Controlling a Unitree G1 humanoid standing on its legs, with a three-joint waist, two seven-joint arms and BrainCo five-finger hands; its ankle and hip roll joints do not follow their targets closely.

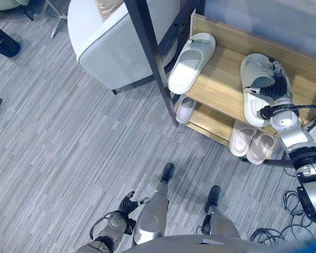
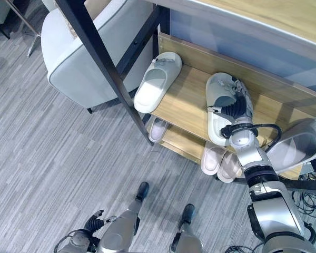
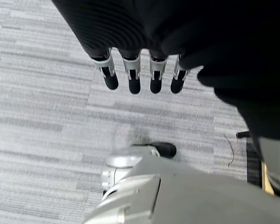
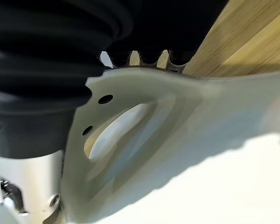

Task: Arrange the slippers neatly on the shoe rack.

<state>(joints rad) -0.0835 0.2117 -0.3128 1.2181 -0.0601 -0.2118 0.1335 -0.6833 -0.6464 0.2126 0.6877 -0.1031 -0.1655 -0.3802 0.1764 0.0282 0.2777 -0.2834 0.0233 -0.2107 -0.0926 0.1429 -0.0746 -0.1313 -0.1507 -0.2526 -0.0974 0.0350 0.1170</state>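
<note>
1. Shoe rack [image 1: 221, 89]: wooden shelves on a dark frame, standing on grey carpet [image 1: 68, 158] beside a white armchair [image 1: 110, 47].
2. Left slipper [image 1: 191, 62]: pale grey, lying flat on the upper shelf near the rack's left end, sole down, opening up. Its toe points toward the back wall of the rack, its heel at the shelf's front edge.
3. Right slipper [image 1: 254, 87]: pale grey, on the same shelf, well apart from the left slipper, also set toe-to-back.
4. Right hand [image 1: 278, 89]: laid along the right slipper's outer side, fingers spread over its strap and edge, not gripping it. In the right wrist view the slipper's grey strap with small holes lies directly against the hand, the wooden shelf behind it.
5. Lower shelf: one pinkish slipper [image 1: 185, 109] under the left slipper; a pair of pinkish slippers [image 1: 251, 142] side by side, touching, farther right, below the right hand.
6. Left hand [image 1: 130, 203]: hanging low over the carpet, away from the rack; fingers loosely extended, holding nothing.
7. Third grey slipper [image 2: 300, 145]: seen at the right edge of the right eye view, beside the right arm.
</note>
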